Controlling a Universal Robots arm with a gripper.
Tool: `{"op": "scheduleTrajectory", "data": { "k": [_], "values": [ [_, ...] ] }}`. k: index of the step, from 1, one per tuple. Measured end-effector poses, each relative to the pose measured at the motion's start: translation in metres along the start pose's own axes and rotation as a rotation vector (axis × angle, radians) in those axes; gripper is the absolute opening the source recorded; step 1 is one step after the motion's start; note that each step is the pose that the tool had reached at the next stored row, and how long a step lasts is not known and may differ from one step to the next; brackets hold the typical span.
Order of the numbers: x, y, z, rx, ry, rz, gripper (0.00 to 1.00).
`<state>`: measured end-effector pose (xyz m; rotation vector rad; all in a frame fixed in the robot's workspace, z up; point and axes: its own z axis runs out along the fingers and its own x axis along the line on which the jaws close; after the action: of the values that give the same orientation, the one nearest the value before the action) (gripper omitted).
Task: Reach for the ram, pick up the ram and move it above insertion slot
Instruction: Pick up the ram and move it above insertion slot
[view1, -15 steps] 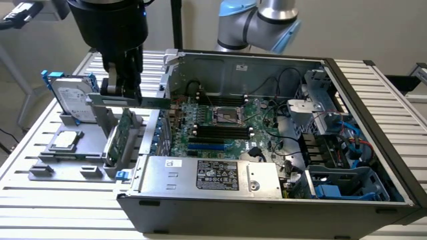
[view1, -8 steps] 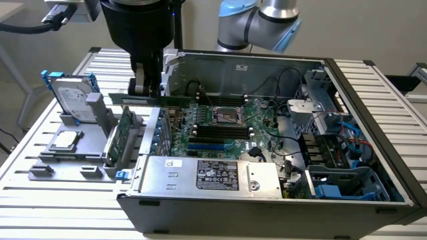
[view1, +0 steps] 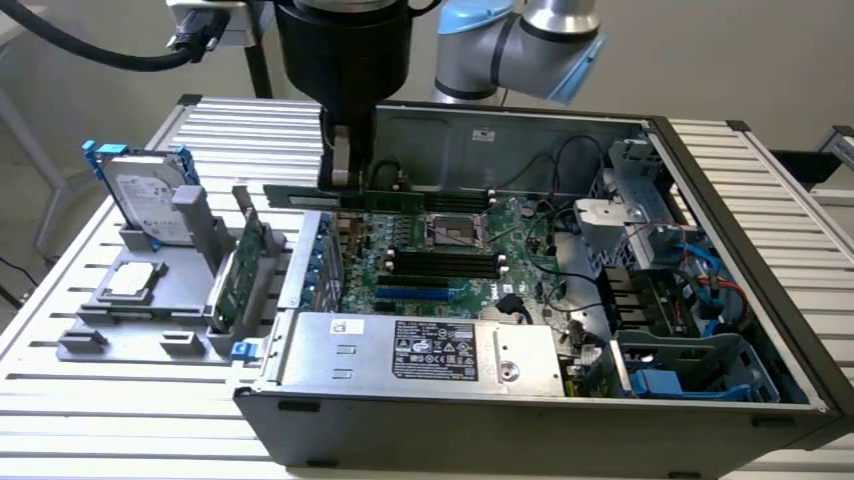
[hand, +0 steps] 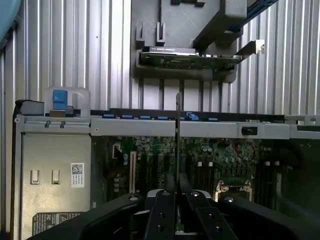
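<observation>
**Ram held in the jaws above the open case**

I see the gripper clenched on the ram: in the wrist view its two black fingers pinch the thin board edge-on, and the ram runs straight out from between them as a narrow vertical line. In the exterior view the ram is a long green stick held level, on its edge, with the jaws gripping it near its middle. It hangs in the air over the motherboard, clear of it, near the back wall of the computer case.

Below and slightly in front of the ram lie the black memory slots, beside the square processor socket. The grey power supply sits at the front of the case, its label facing up.

Outside the case, on the exterior view's left, a grey holder stands on the slatted metal table. It carries a silver hard drive standing upright and a green expansion card on its edge, just beside the case wall. In the wrist view the same holder appears beyond the case rim.
</observation>
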<state>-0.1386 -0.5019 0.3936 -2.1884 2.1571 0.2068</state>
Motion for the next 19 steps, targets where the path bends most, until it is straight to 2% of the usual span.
{"op": "scheduleTrajectory", "data": {
  "k": [3, 6, 19],
  "values": [
    [-0.002, -0.0135, 0.0000, 0.0000, -0.0001, 0.000, 0.14],
    [-0.007, -0.0225, 0.0008, 0.0003, -0.0002, 0.000, 0.14],
    [-0.041, -0.0449, 0.0084, 0.0152, 0.0001, -0.002, 0.14]
  ]
}}
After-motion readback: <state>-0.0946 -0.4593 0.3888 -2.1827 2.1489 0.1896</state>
